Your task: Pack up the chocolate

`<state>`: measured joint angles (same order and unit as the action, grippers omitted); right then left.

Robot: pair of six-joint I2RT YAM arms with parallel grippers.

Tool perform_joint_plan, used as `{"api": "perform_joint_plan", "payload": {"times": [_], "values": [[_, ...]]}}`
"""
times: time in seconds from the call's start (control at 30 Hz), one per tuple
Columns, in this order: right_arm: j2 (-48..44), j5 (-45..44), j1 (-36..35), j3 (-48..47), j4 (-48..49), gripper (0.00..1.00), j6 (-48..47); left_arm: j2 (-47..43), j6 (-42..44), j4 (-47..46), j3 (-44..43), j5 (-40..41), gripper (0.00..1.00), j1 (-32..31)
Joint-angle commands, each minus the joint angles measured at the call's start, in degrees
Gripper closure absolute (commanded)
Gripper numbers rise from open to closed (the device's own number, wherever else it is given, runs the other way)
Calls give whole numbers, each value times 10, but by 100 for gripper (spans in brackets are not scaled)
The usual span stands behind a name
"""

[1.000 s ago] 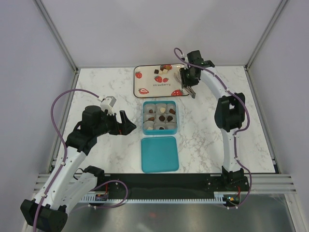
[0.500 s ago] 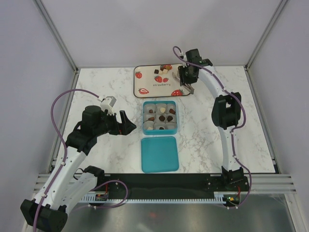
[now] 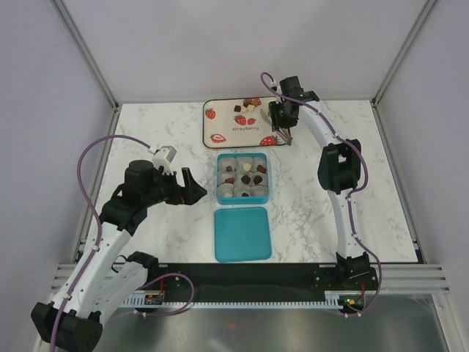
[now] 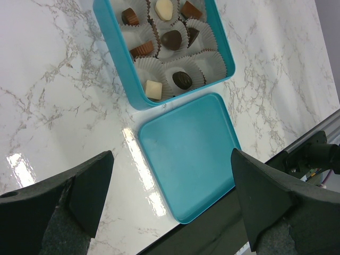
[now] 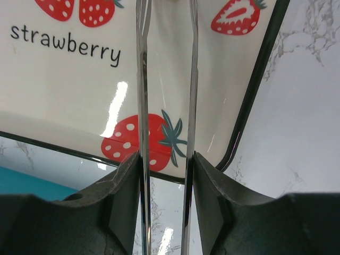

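White marble-pattern table point(image 3: 161, 136), grey-veined and glossy enough to throw back the lamps: item one. Surroundings? (Clerk)

Pale lilac-grey walls point(image 3: 220, 44), plain, on three sides. Aluminium posts point(image 3: 86, 57) slant up from the two far corners. A black rail point(image 3: 242, 275) runs along the near edge. (Checker)

Items on the table? (Clerk)

Far centre: a white tray point(image 3: 227, 121) with a dark rim, red strawberry prints and the word "strawberry". Mid-table, near of the tray and apart from it: a teal box point(image 3: 218, 176), open, lined with white paper cups. Nearer again, just apart from the box: a teal lid point(image 3: 242, 233), lying flat. (Checker)

Chocolate? (Clerk)

Chocolate point(image 3: 245, 178): dark, milk and white pieces. Most sit in the cups of the box, and a few lie loose at the tray's far edge. (Checker)

Arms? (Clerk)

The left end effector point(image 3: 195, 185) is low, just left of the box, its fingers wide apart and gripping nothing. The right end effector point(image 3: 281, 121) is over the tray's right side, clamped on metal tweezers point(image 5: 142, 79). The two prongs stand apart above the tray's near right corner, beside a strawberry print, and their tips run out of the wrist view. Purple cables point(image 3: 91, 158) loop off both arms. (Checker)
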<state>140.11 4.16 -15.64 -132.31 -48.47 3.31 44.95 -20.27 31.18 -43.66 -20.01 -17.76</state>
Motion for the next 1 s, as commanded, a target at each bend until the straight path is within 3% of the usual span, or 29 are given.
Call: {"api": "perform_joint_plan", "payload": {"times": [0.0, 0.7, 0.97], "values": [[5, -1, 0, -41, 21, 51, 8, -3, 16, -6, 2, -2, 0, -2], [24, -3, 0, -43, 22, 53, 15, -5, 16, -6, 2, -2, 0, -2], [-38, -8, 1, 31, 22, 59, 11, -7, 16, -5, 2, -2, 0, -2]]}}
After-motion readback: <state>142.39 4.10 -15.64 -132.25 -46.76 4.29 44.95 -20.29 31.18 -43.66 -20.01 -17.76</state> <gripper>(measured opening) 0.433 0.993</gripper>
